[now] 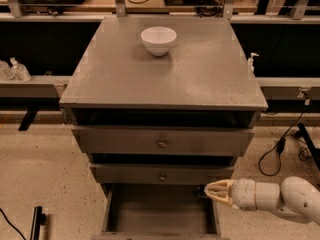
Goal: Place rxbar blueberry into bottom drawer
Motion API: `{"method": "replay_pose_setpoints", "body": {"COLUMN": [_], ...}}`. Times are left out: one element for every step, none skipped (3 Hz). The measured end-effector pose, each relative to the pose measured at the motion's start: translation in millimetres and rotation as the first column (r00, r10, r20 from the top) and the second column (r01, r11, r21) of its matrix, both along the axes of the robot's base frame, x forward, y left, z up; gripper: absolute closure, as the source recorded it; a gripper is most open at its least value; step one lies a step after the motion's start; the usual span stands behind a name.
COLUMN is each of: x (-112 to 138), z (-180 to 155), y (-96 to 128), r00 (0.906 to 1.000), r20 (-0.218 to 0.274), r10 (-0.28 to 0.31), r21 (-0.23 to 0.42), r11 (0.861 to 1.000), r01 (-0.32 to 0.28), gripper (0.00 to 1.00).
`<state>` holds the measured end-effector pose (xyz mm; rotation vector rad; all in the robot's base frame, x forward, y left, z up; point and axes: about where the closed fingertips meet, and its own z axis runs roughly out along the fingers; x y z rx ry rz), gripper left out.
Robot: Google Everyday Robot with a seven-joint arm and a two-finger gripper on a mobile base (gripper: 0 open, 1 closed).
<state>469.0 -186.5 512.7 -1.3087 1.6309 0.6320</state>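
Observation:
The bottom drawer (155,215) of the grey cabinet stands pulled open, and its flat grey floor is bare. My gripper (207,190) comes in from the right and sits at the drawer's right wall, just above its back right corner. Its pale fingers are drawn together on a small dark piece at their tips, which I take to be the rxbar blueberry (199,189). Most of the bar is hidden.
A white bowl (158,40) sits at the back of the cabinet top (165,84). Two wider knobbed drawers (162,143) are above the open one. Cables (280,151) lie on the floor to the right. A black bar (36,223) lies at the lower left.

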Motion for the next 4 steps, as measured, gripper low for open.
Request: {"method": "replay_pose_setpoints", "body": {"x": [-2,9,17,22], "z": [-9,-47,-102,-142], "y": [4,16,31,44], "r00": [0.9999,0.9997,0.9987,0.998], "r20": [-0.006,-0.026,-0.023,-0.024], "r10": [0.008,-0.007,-0.045,-0.058], "r21": [0.016,0.054,0.072,0.023], "r11": [1.0,0.999,0.996,0.998], "r01": [-0.008,0.008,0.047,0.059], "gripper": [1.0,1.0,1.0,1.0]}}
